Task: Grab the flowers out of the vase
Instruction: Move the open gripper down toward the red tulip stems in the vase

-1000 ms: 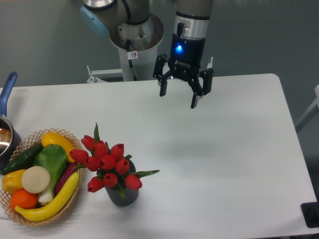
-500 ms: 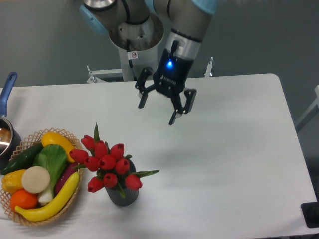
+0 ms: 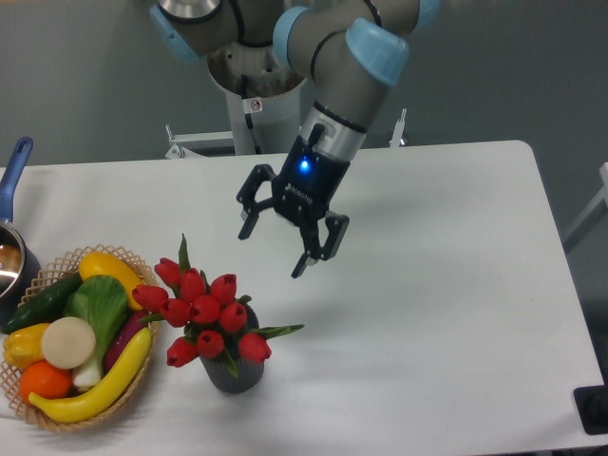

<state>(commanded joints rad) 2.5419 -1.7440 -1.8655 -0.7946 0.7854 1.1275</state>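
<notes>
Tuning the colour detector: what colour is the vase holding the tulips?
Dark grey, with vertical ribs on the vase, seen in the fixed camera view.

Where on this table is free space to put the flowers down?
Bare table runs from the vase to the right edge, below and right of the open gripper. The left is crowded: wicker basket, pot, flowers.

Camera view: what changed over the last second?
The arm swung the open two-finger hand from the table's far edge left and towards the camera, tilting it; it now hangs apart from the red tulip flowers, up and to their right. Nothing was gripped or released. The flowers, the dark grey ribbed vase and the woven wicker basket of fruit and vegetables stayed put.
</notes>
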